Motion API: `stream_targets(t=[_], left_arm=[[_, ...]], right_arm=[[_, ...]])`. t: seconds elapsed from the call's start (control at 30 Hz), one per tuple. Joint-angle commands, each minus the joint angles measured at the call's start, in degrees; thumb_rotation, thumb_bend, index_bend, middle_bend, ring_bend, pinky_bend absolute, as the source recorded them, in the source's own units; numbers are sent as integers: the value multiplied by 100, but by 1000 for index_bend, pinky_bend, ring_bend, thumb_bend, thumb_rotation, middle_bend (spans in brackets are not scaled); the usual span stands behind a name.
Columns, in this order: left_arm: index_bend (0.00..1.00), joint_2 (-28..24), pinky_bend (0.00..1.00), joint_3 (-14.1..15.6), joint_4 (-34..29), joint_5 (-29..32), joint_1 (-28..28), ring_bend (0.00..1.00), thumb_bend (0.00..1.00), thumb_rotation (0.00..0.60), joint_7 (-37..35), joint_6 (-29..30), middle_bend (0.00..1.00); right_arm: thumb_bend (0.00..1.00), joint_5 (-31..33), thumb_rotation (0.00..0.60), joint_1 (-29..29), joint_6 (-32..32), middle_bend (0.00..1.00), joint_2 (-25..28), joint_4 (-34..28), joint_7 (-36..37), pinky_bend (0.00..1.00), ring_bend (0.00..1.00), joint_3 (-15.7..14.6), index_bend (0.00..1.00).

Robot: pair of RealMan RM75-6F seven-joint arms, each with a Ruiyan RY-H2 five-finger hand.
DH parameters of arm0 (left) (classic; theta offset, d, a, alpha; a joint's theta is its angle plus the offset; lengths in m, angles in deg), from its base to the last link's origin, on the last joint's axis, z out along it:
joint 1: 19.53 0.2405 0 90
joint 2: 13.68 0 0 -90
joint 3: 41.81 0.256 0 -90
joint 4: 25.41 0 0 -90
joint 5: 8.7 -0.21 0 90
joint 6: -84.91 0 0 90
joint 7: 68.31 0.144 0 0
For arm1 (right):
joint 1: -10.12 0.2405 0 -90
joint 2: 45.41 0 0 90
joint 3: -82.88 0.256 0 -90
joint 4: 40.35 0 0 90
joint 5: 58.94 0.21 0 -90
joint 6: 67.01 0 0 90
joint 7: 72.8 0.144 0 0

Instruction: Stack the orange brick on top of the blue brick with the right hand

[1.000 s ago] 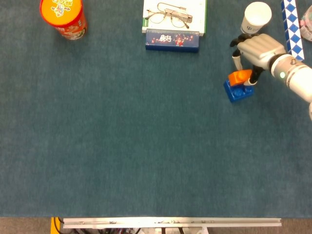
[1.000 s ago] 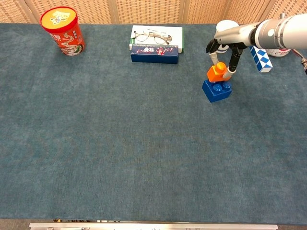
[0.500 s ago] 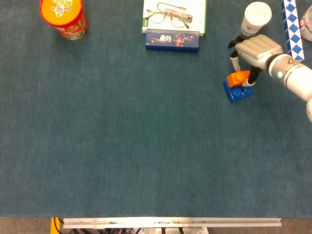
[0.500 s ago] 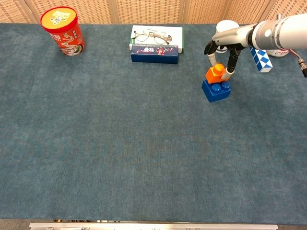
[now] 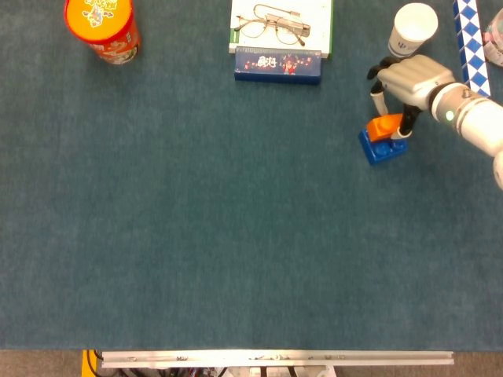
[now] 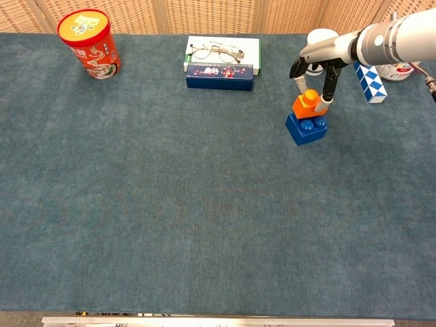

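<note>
at the far right of the bench (image 6: 204,225), the orange brick (image 5: 385,126) is seen resting on the blue brick (image 5: 383,147), set toward its rear part so that the front studs of the blue one are left bare in the chest view. the orange brick is pinched between the downward-pointing fingers (image 6: 332,85) of the right hand (image 5: 409,78), one at its left side and one at its right; the hand is thus closed on it, reaching in from the right edge. the left hand is not shown in either view.

just behind the right hand a white cup (image 5: 413,28) is stood, partly hidden by it in the chest view. a blue-and-white checked strip (image 5: 470,39) is laid near the right edge. along the far edge, glasses (image 6: 212,52) are laid on a white-and-green box (image 6: 221,45), with a dark blue box (image 6: 220,75) touching its front. a red can (image 6: 89,43) is stood at the far left corner.
</note>
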Motion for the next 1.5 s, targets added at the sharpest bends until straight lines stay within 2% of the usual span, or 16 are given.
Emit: stream_targets(t=[0.03, 0.97, 1.5], left_arm=[[463, 0, 524, -1, -1, 2, 0, 380, 0, 600, -5, -3, 465], [463, -19, 524, -13, 3, 23, 8, 380, 0, 600, -36, -8, 465], [463, -27, 524, -12, -15, 18, 15, 380, 0, 600, -35, 1, 465]], right_arm=[[198, 51, 600, 58, -31, 151, -26, 46, 23, 134, 22, -67, 602], [198, 193, 600, 465, -102, 153, -179, 208, 189, 134, 22, -449, 603], [199, 222, 600, 512, -91, 153, -342, 383, 240, 134, 22, -659, 603]])
